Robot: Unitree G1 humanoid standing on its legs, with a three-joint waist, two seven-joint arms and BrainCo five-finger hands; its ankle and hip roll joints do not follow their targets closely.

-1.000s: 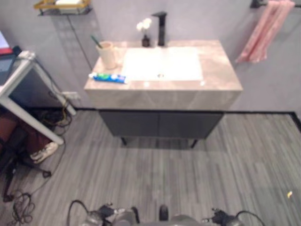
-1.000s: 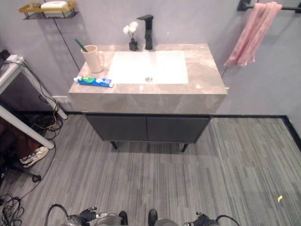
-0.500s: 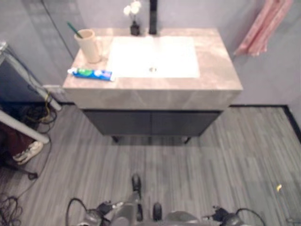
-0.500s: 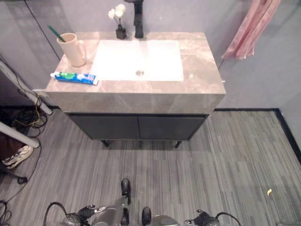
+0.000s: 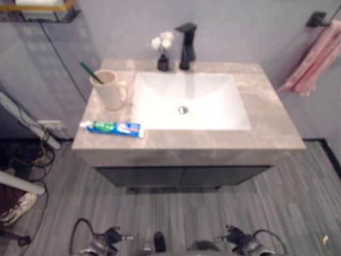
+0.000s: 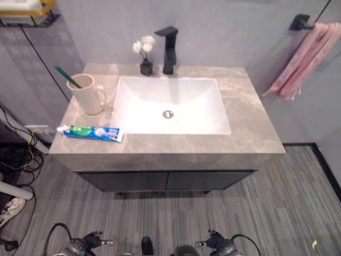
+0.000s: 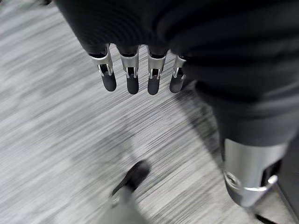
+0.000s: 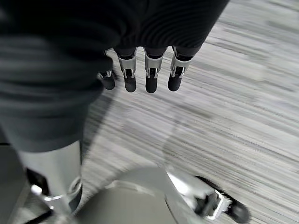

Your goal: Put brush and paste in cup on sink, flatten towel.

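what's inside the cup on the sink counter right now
A green toothbrush leans in the cup, its handle poking out past the rim. The end inside is hidden by the cup's wall. The toothpaste is not inside; it lies flat on the counter in front of the cup.

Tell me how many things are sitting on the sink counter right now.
3: a cup holding the toothbrush at the left rear, the toothpaste tube lying in front of it, a small flower vase beside the black faucet.
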